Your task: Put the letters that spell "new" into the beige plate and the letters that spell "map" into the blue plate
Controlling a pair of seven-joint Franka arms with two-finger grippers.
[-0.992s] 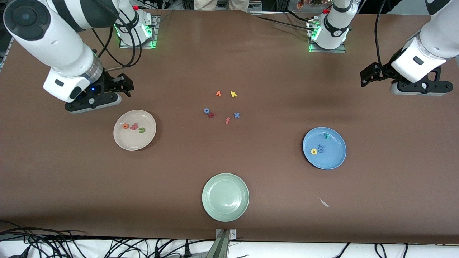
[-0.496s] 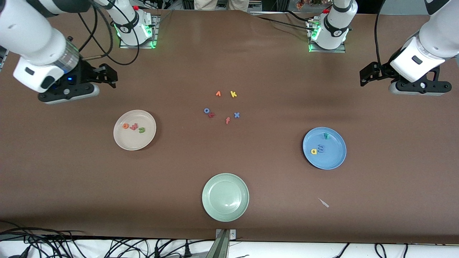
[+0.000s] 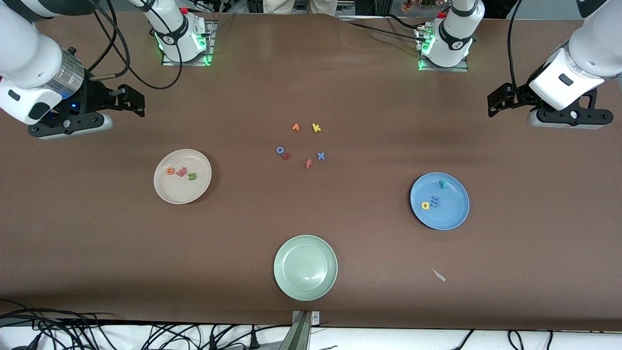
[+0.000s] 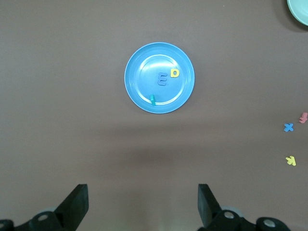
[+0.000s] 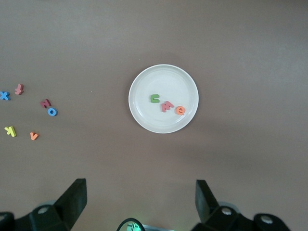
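Note:
The beige plate (image 3: 161,188) (image 5: 139,113) holds the orange e (image 3: 169,170) (image 5: 180,110), pinkish-red w (image 3: 181,171) (image 5: 167,105) and green n (image 3: 192,176) (image 5: 154,98). In the blue plate (image 3: 452,217) (image 4: 133,72) lie the yellow a (image 3: 425,205) (image 4: 174,72), blue m (image 3: 435,201) (image 4: 163,79) and teal p (image 3: 442,184) (image 4: 153,99). My right gripper (image 3: 68,129) (image 5: 139,192) hangs open and empty over bare table at the right arm's end. My left gripper (image 3: 568,119) (image 4: 142,197) waits open and empty at the left arm's end.
Loose letters lie mid-table: orange v (image 3: 295,127), yellow k (image 3: 316,128), blue o (image 3: 280,150), a red letter (image 3: 286,156), pink f (image 3: 308,164), blue x (image 3: 320,156). A pale green plate (image 3: 282,284) sits nearest the front camera. A small white scrap (image 3: 439,275) lies beside it.
The right arm has drawn away from the beige plate toward its own end of the table, still open. The left arm has barely moved. The letters stay put.

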